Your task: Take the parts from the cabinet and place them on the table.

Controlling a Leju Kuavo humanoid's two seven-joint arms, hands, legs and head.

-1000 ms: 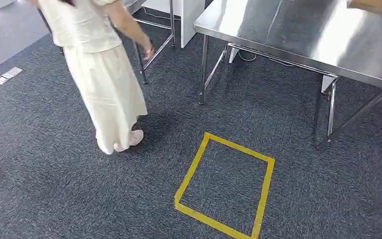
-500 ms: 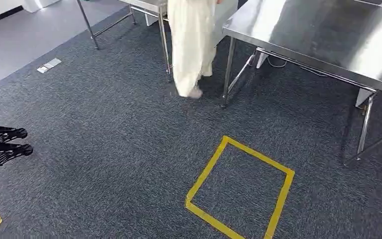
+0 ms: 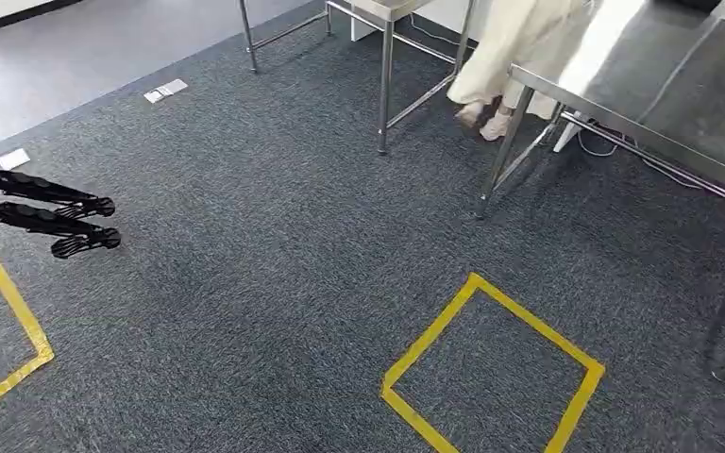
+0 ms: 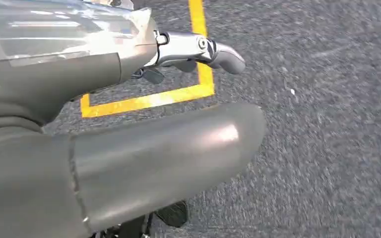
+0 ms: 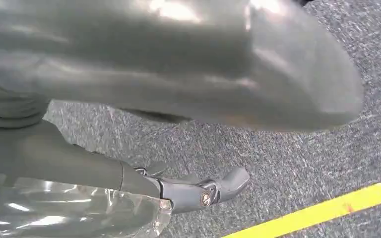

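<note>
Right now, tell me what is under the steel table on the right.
Under the steel table: its legs and a white cable on the carpet. The tabletop covers whatever lies farther back.

carpet [image 3: 274, 264]: dark grey | yellow tape square [image 3: 493, 371]: on carpet | person [image 3: 519, 47]: beside steel table legs [image 3: 505, 156]

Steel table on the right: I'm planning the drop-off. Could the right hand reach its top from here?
Probably not. The right hand hangs low over the carpet, and the steel table stands off across open floor; the robot would likely need to walk closer.
</note>
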